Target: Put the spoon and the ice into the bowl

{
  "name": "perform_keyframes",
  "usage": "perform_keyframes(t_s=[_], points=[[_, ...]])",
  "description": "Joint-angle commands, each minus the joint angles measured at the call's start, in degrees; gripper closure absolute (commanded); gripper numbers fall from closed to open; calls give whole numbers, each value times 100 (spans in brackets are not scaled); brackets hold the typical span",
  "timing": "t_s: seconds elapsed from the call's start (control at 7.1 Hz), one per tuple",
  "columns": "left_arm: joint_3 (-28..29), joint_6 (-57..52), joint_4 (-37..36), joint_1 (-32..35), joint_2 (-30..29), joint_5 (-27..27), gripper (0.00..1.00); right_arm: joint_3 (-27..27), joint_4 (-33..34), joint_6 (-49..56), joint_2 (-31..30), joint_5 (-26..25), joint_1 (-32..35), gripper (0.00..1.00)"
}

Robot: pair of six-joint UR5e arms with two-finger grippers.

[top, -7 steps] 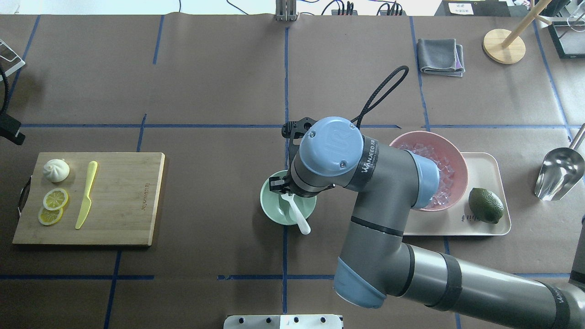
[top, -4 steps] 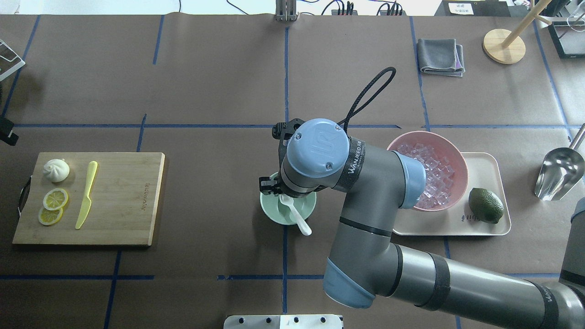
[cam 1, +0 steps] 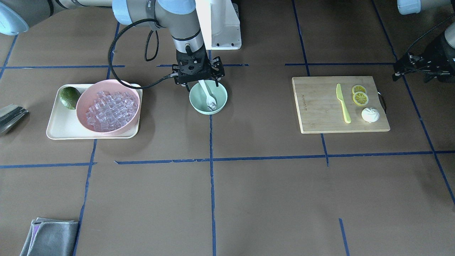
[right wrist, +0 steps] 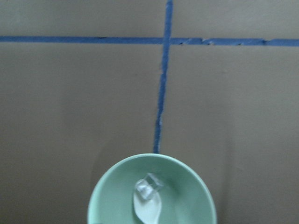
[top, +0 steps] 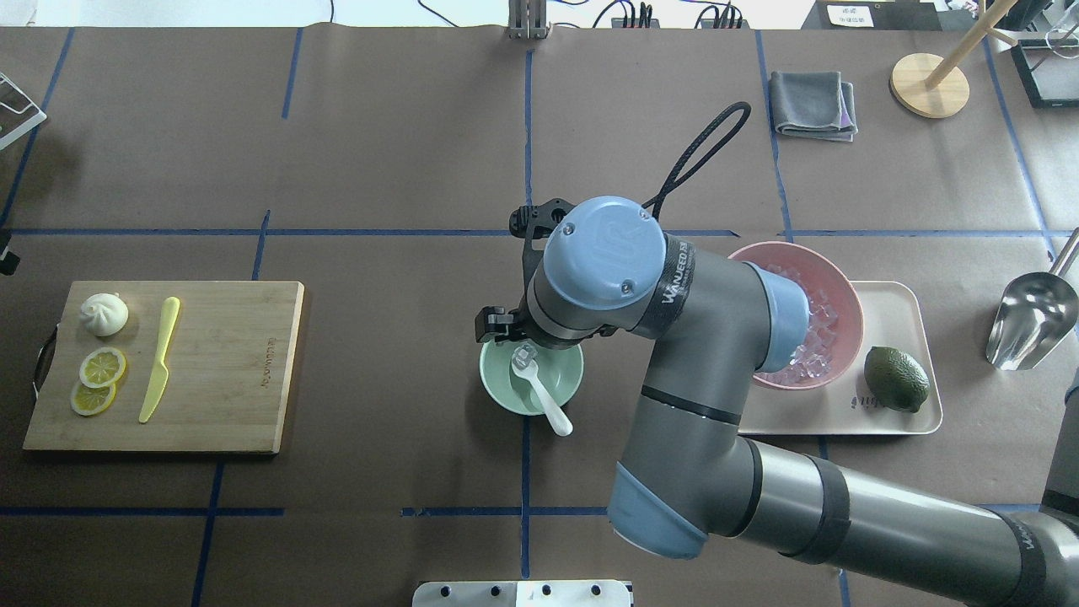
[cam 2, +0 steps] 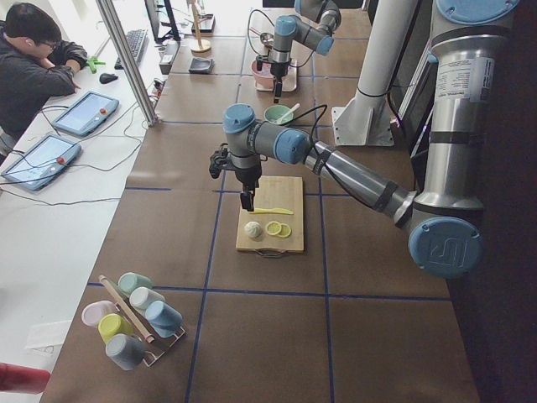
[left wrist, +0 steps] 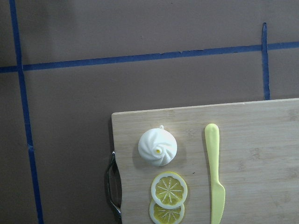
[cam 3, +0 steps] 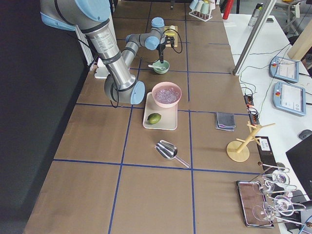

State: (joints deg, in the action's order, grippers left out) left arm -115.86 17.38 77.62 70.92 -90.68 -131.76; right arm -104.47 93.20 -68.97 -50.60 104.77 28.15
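- My right pincer (cam 1: 202, 84) hangs just above the bowl (top: 497, 392), over the rim on the side away from my base. Its fingers are spread and it holds nothing.
- The bowl sits near the middle of the counter. The spoon (top: 544, 394) lies in it with the scoop inside, and the handle sticks out over the rim toward my edge.
- One ice cube (right wrist: 148, 186) rests on the spoon's scoop. The rest of the ice (cam 1: 110, 108) is heaped in the pink bowl (top: 847, 282), which stands on a tray (top: 893, 417) toward the right end.
- Main risk: my fingers are clear above the spoon now, but if I dip low again, I may clip it, and that would flip the spoon and fling the cube out.
- The bowl looks light, so a knock on its rim could slide or tip it.
- If more ice is wanted, the cubes look slick and could squirt out of a hard pinch.
- My forearm crosses above the pink bowl, so swinging back low could brush its rim.
- A dark green fruit (top: 896, 378) shares the tray, and a metal scoop (top: 1033, 320) lies at the right end.
- My left pincer (cam 2: 245, 200) hovers at the left end over the cutting board (top: 236, 371), which holds a knife (top: 158, 362), lemon slices (top: 101, 367) and a bun (top: 104, 314). It is open.
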Motion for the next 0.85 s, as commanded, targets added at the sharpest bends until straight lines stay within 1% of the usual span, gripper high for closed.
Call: perform_keyframes(t_s=[0.0, 0.14, 0.28, 0.42, 0.56, 0.7], points=[[535, -1274, -27, 787, 129, -60, 0, -904, 768, 817, -605, 654, 888, 0], [878, -1820, -19, 1096, 138, -69, 0, -1134, 761, 1485, -1044, 1059, 1372, 0], [1246, -2156, 8, 1369, 138, -95, 0, -1197, 726, 2153, -1414, 1289, 1777, 0], [1624, -2534, 43, 1537, 155, -487, 0, -1189, 726, 2708, -1765, 1544, 2243, 0], [1907, -2685, 86, 1678, 199, -665, 0, -1172, 735, 3348, -2073, 1877, 2674, 0], [1935, -2687, 157, 1679, 278, -667, 0, -1146, 726, 4103, -2555, 2098, 3244, 0]])
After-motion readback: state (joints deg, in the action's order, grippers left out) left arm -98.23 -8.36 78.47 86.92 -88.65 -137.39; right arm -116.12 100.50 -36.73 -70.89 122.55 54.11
